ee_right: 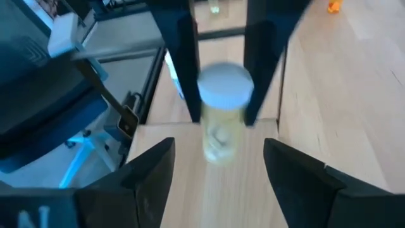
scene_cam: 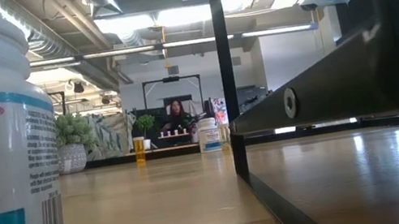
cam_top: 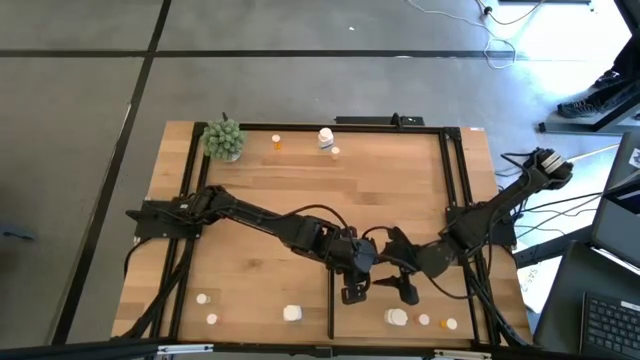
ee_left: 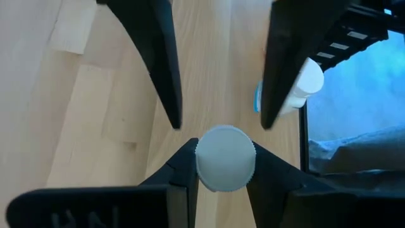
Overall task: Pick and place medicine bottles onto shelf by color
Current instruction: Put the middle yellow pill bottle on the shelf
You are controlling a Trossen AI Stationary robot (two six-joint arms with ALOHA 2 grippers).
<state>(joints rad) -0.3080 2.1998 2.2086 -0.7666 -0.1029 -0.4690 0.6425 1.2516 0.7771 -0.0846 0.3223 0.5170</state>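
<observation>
Two claws meet mid-counter near the front edge: left claw (cam_top: 354, 292) clenched on a white-capped bottle (ee_left: 225, 157), right claw (cam_top: 408, 295) spread wide around it, looks like a handoff toward the shelf (cam_top: 395, 210) side.

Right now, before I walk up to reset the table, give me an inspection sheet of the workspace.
Surface: wooden tabletop, black frame rails across it.
Job's things: orange bottle and white bottle at the far edge; several small bottles along the near edge, among them a chunky white one; one white-capped bottle in the left gripper.
Clutter: green plant ball at the far left corner.
Grippers: left gripper shut on the white-capped bottle; right gripper open, facing it, mid-table.
Cables: black cables off the table's right side; white cable on the floor.
Surroundings: laptop at right; a person far behind.
</observation>
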